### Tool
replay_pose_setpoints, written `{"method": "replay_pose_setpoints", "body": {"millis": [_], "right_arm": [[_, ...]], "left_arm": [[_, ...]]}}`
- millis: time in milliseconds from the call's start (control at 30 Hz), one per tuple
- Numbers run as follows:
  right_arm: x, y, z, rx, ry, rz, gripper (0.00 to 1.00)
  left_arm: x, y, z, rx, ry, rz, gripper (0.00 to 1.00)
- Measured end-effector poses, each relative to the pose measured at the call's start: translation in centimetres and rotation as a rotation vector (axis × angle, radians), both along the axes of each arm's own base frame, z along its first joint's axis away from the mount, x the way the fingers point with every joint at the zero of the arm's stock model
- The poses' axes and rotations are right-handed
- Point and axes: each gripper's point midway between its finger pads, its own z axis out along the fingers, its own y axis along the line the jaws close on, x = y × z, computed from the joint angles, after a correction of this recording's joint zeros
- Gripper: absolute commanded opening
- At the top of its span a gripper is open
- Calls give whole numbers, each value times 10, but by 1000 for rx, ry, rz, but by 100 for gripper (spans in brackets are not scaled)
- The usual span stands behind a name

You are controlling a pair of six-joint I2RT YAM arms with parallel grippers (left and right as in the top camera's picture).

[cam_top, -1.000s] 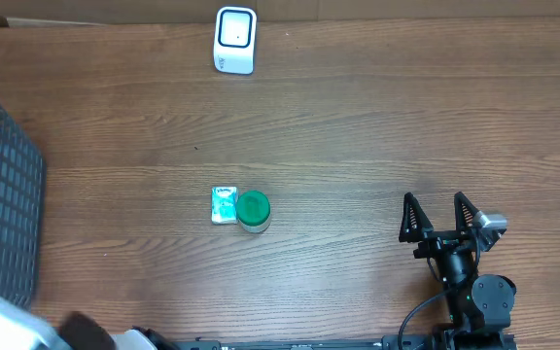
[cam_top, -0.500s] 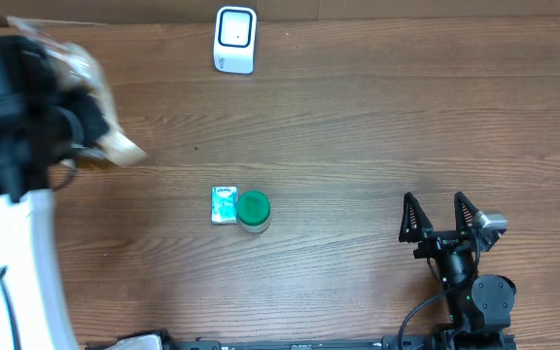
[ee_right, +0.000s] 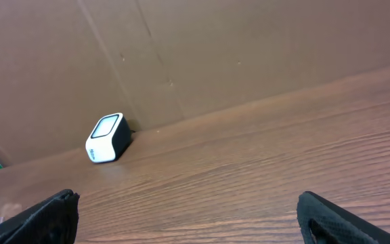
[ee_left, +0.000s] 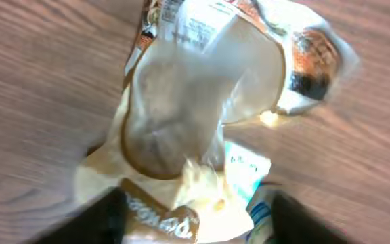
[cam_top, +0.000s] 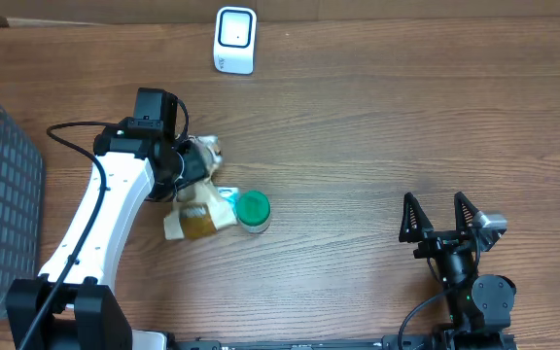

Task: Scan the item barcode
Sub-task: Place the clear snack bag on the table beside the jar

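Nearest us on the right, the right end effector (cam_top: 440, 216) sits over bare tabletop (cam_top: 358, 126) with its jaws wide apart and nothing between them. It is in the same place as a second ago.

The change is on the left. A second ago the left arm (cam_top: 95, 224) was barely in view at the near left corner. Half a second ago it was swinging a bag high over the far left of the tabletop. Now that bag (cam_top: 197, 216) is down in the middle, left of centre. It is just left of the green-lidded jar (cam_top: 253, 210) and lies partly over the small teal pack (cam_top: 226, 198).

The left end effector (ee_left: 191, 220) hangs just above the bag. In the left wrist view its two dark fingers stand apart at the bottom corners, and the bag's lower end lies loose between them. We read that as a release. The view is blurred, so we cannot say whether the bag has fully settled.

A white printed label (ee_left: 198, 27) shows near the bag's top, but we cannot make out a barcode on it.

The basket (cam_top: 3, 194) fills the left edge. The scanner (cam_top: 235, 39) stands at the far edge, well away from the bag.

We judge the item has been fetched and set down, but not scanned. It needs a fresh grasp that turns its barcode toward the scanner.
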Motion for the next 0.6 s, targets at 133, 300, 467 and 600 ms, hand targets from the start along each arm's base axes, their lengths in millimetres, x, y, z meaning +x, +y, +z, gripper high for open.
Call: {"method": "replay_pose_setpoints", "body": {"millis": [133,300,467,600], "right_arm": [[0,0,0,0,0,0,100],[0,0,0,0,0,0,100],[0,0,0,0,0,0,100],[0,0,0,0,0,0,100]], "left_arm": [[0,0,11,5,3,-17,82],[23,-2,92,26,-130,-117,99],[33,18,203,92,-353,-125,100],[24,65,298,148,-575,4,100]]}}
